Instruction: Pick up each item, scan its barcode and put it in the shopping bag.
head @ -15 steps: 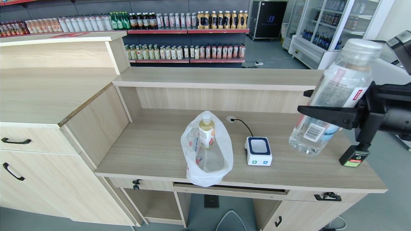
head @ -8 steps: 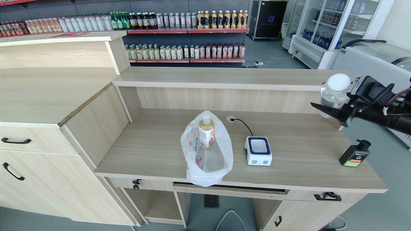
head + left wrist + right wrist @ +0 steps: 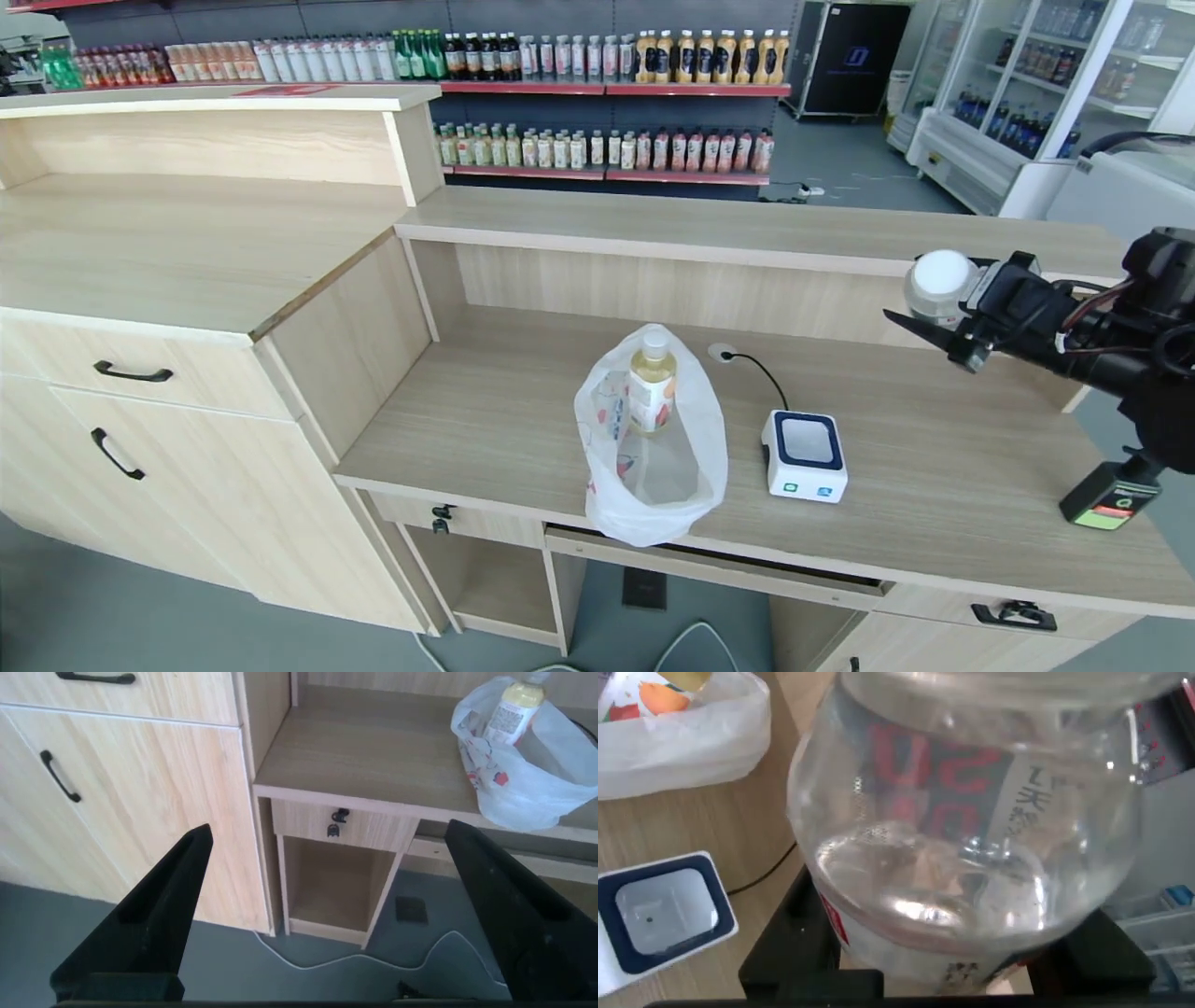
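Plastic bottle [image 3: 941, 277] in right pincer [image 3: 920, 301] has pulled back, now seen cap-first.

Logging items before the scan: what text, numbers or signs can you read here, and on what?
Nothing is legible enough to quote.
Clear plastic water bottle in the right gripper: red label print, warped through the plastic, unreadable.
Yellow drink bottle in the white plastic bag: label too small.
White box scanner: two small icons, no legible text.
Black pump bottle: label blurred.
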### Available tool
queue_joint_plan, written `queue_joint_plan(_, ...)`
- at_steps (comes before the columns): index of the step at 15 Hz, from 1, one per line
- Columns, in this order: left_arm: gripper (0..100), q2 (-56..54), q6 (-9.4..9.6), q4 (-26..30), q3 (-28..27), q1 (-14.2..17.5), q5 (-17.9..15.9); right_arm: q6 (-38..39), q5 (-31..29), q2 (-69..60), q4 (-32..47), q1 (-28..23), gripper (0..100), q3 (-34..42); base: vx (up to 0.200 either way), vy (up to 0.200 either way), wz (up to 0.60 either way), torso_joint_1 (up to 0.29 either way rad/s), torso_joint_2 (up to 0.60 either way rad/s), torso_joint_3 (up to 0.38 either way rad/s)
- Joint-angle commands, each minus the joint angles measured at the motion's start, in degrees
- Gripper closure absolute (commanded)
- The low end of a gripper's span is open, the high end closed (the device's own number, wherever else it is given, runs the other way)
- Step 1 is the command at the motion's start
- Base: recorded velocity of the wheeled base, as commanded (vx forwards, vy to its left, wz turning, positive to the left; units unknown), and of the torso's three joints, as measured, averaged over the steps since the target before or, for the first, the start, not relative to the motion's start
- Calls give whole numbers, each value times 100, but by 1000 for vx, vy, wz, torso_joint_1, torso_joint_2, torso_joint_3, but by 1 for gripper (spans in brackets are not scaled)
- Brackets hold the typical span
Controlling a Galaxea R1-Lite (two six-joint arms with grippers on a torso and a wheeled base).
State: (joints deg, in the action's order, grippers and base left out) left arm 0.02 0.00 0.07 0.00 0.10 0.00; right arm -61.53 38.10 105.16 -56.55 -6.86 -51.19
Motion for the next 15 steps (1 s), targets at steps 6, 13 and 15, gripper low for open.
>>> queue_joint_plan(6, 0, -2, 0, 1, 0, -1, 0, -176, 1165, 1394, -1156, -298, 100, 56, 0, 0, 0, 0, 0, 0)
queue_joint_plan(13, 0, -2, 0, 1, 0, -1, 0, -571, 2088, 2141, -1367, -474, 100, -14, 0, 0, 0, 0, 0, 0)
queue_joint_plan(15, 0, -2, 0, 1, 0, -1, 0, -571, 2211, 2316, -1613, -474, 100, -58, 0, 0, 0, 0, 0, 0)
